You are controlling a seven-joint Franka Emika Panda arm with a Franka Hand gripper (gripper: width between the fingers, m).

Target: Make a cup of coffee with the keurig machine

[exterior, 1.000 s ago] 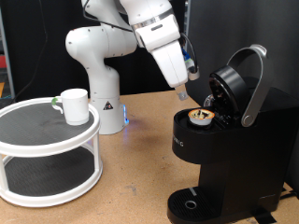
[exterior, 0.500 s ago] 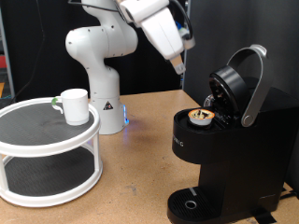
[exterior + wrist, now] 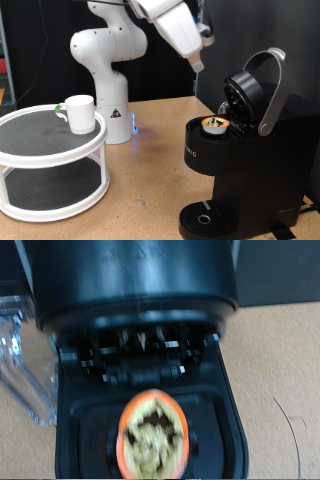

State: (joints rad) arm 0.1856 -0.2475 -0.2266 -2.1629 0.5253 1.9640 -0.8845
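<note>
The tool was positioned high in the exterior view, above and to the left of the raised lid of the keurig machine. It touched nothing and nothing was between its fingers; whether the fingers were parted or together could not be determined from either view.

The keurig machine stood on the table at the exterior view's right. Its lid was tilted up and back, with the silver-grey handle arching over it. A pod with a tan top sat in the exposed chamber. In the wrist view, the pod appeared blurred, with an orange rim, seated in the black holder below the open lid mechanism.

The cup stood upright on the top tier of a white two-tier round stand at the exterior view's left, well apart from the machine. The round drip tray at the machine's base carried nothing.
</note>
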